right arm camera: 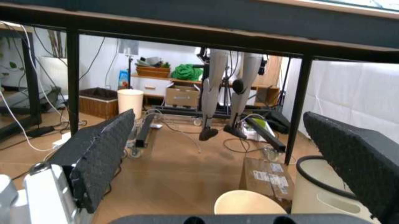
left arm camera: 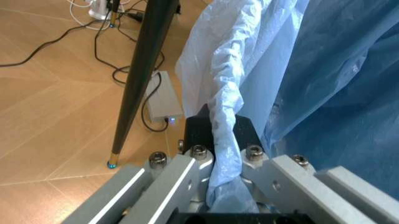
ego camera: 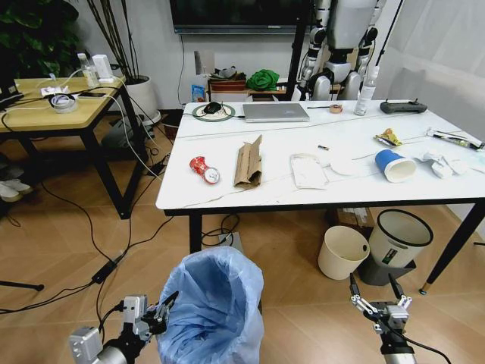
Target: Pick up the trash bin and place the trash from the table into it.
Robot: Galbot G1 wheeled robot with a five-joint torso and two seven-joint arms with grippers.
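Crinkled pale-blue bag plastic pinched tight in the left gripper [left arm camera: 218, 154], low at the left side of the trash bin [ego camera: 214, 307], with a twisted fold of the liner running up out of the clamped fingers. Bin low in front of the table [ego camera: 227, 193], near its front left corner, bag billowing over the rim. Right gripper [ego camera: 379, 297] spread wide and holding nothing, low over the floor to the right of the bin, below the table's front edge, near the cream bucket [ego camera: 342, 252] and the white round bin [ego camera: 395, 240]. On the tabletop, trash strewn apart: crushed red can [ego camera: 204, 169] toward the front left corner, torn cardboard [ego camera: 248, 162] just beside it, white wrapper [ego camera: 308, 170] mid-table, blue paper cup [ego camera: 394, 165] on its side toward the right edge, yellow snack wrapper [ego camera: 389, 137] behind it. Silver laptop [ego camera: 275, 111] along the far edge.
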